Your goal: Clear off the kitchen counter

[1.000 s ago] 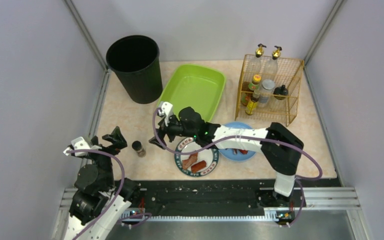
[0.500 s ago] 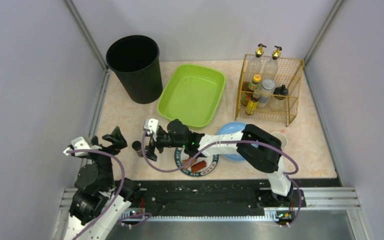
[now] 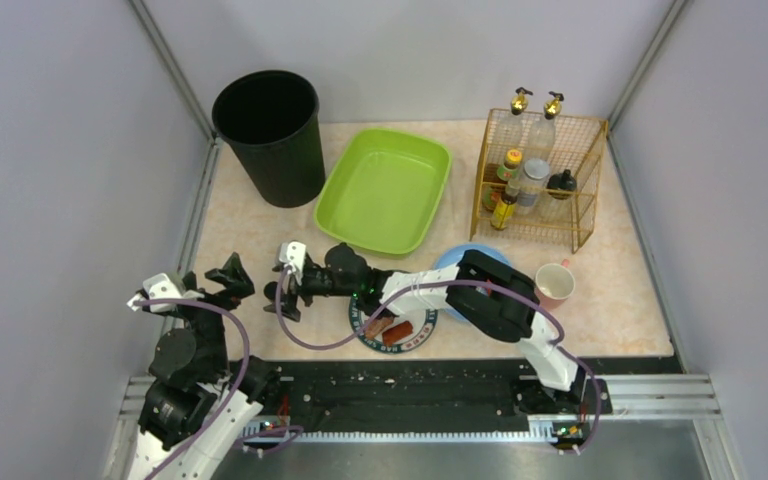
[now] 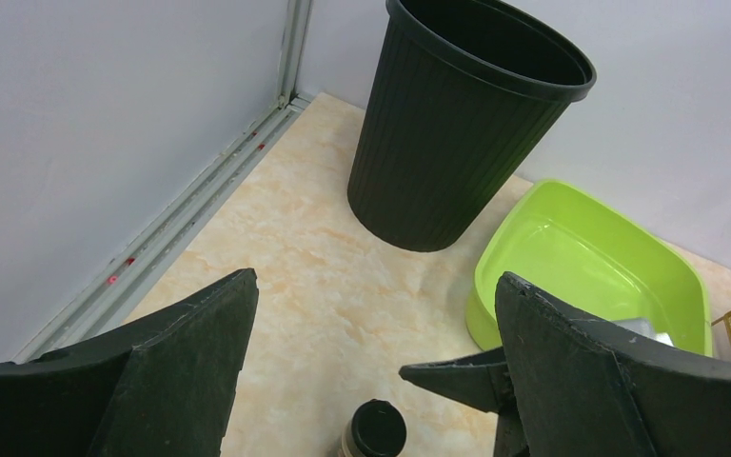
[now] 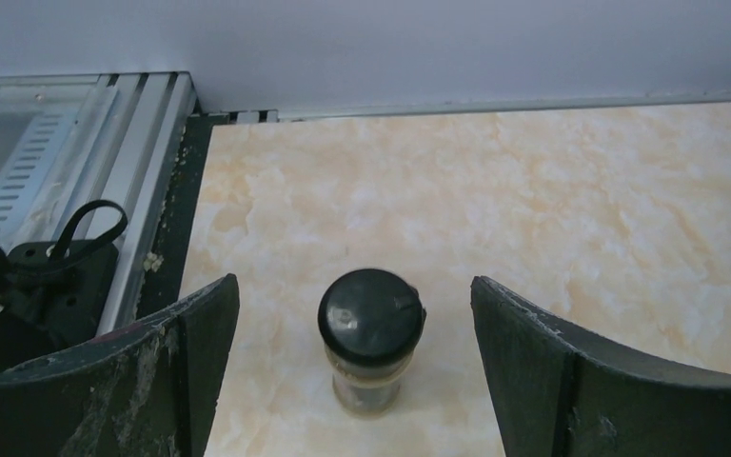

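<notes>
The kitchen counter [image 3: 250,240] is a pale beige marbled top. A small spice jar with a black lid [image 5: 371,333] stands upright on it at the front left, and shows at the bottom of the left wrist view [image 4: 373,430]. My right gripper [image 5: 352,290] is open, one finger on each side of the jar, not touching it. In the top view the right gripper [image 3: 282,297] reaches far left and mostly hides the jar. My left gripper [image 3: 232,277] is open and empty, just left of the jar, and stays open in its wrist view [image 4: 378,281].
A patterned plate [image 3: 421,334] with pieces of red-brown food lies under the right arm, a blue plate [image 3: 448,260] beside it. A pink mug [image 3: 554,283] stands at the right. A green tray [image 3: 385,188], black bin [image 3: 270,135] and wire rack of bottles [image 3: 540,180] line the back.
My right arm has swung left from over the patterned plate until its open fingers stand either side of the spice jar. The pink mug has come into view. The left arm has not moved.
</notes>
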Robot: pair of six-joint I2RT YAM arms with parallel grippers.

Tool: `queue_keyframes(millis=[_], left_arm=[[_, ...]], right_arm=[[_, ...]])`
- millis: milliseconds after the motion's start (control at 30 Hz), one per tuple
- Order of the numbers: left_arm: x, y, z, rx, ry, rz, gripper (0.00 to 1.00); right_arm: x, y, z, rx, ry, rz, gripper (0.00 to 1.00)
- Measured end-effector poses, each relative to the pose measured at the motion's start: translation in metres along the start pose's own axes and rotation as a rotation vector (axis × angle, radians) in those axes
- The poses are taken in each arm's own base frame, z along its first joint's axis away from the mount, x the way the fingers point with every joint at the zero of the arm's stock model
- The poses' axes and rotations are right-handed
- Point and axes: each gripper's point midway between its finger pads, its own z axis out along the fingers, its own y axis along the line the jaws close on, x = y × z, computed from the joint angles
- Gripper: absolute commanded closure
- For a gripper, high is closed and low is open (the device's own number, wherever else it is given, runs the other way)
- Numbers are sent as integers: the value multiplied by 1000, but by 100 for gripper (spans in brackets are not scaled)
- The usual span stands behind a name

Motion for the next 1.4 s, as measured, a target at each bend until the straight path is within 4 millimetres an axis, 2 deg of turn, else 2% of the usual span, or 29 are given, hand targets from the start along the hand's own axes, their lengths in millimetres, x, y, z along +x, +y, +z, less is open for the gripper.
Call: queue_keyframes(millis=[300, 600, 733, 1167, 1267, 1400], left_arm=[[0, 0, 0, 3, 1, 6, 1], [0, 0, 0, 3, 1, 6, 1], [0, 0, 0, 3, 0, 6, 1], [0, 0, 0, 3, 0, 7, 3], [0, 0, 0, 3, 0, 7, 3], [0, 0, 0, 3, 1, 7, 3]], right_arm=[[2, -6, 18, 2, -13, -5, 15], [26, -8, 23, 8, 45, 16, 23], [29, -8, 24, 8, 58, 20, 33], [29, -9, 28, 1, 69, 26, 89], [29, -8, 28, -1, 69, 26, 95], [29, -7, 24, 2, 56, 21, 98]])
